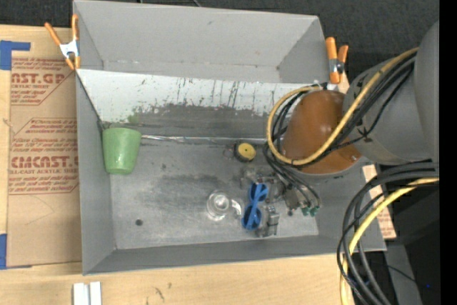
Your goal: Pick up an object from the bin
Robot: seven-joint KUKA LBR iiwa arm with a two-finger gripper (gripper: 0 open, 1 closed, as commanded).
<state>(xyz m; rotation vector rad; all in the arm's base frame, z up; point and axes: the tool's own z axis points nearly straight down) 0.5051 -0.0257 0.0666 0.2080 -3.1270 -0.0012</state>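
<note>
Grey metal bin (193,32) on a pale wooden bench (214,282); floor scuffed and mostly bare on the left half. Far left, against the left wall: pale green plastic cup (121,148) lying on its side, mouth toward the back wall, well apart from everything else. Right of centre, near the front wall: small clear glass-like rounded piece (221,205), just beside the blue item. Behind it, standing alone: small yellow round disc with a dark centre (245,151). Task's thing: bright blue plastic item of looped, strap-like shape (251,214), lying in the front right part of the floor, long axis running front to back; exact kind cannot be told. Hand (268,221) is low over the blue item's right side, dark metal parts touching or just beside it; cannot tell how far open it is, nor whether it has hold of anything. Above and right: robot's rounded orange cover (318,132), ringed by black and yellow cables (282,118), which hide the bin's right-hand corner.
</note>
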